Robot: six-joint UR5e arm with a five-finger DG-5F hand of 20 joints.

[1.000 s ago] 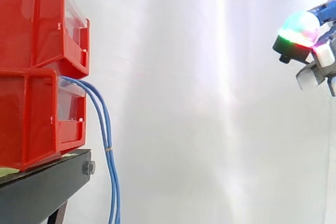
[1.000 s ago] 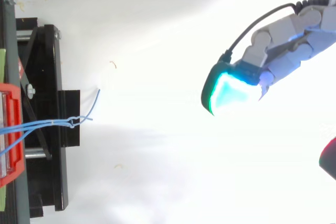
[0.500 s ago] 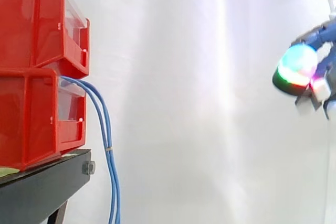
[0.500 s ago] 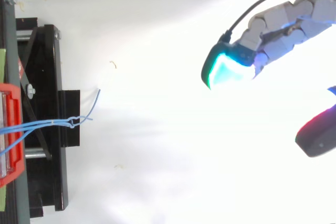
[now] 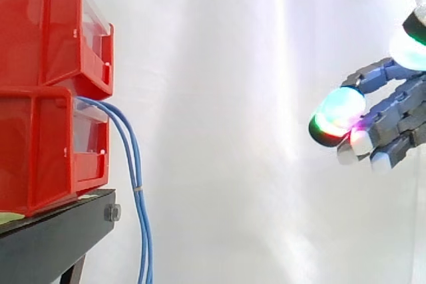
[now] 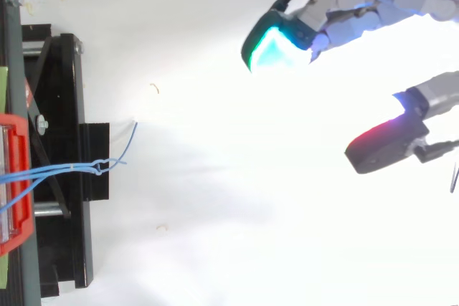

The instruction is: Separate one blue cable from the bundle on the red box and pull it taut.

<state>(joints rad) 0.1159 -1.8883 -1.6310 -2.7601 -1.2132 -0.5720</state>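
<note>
Hand (image 5: 394,112) at the right edge of the side view, open and empty: the fingers reach leftward, nearly straight and slightly spread, with glowing fingertips (image 5: 338,112) leading. In the top view the fingers enter from the upper right, ending in a cyan-green pad (image 6: 276,45), while the thumb (image 6: 384,150), lit red, stands apart below them, leaving a wide gap. The hand is well apart from the bundle of blue cables (image 5: 133,164), with bare white curtain (image 5: 219,98) between them. The bundle leaves the front of the lower red bin (image 5: 40,144), arcs over and hangs down just beside the edge of the black stand (image 5: 53,237), past the bottom of the view. An upper red bin (image 5: 46,24) sits stacked on the lower one. From above, the cables cross the stand, and one loose end (image 6: 130,138) curls away from the rest.
</note>
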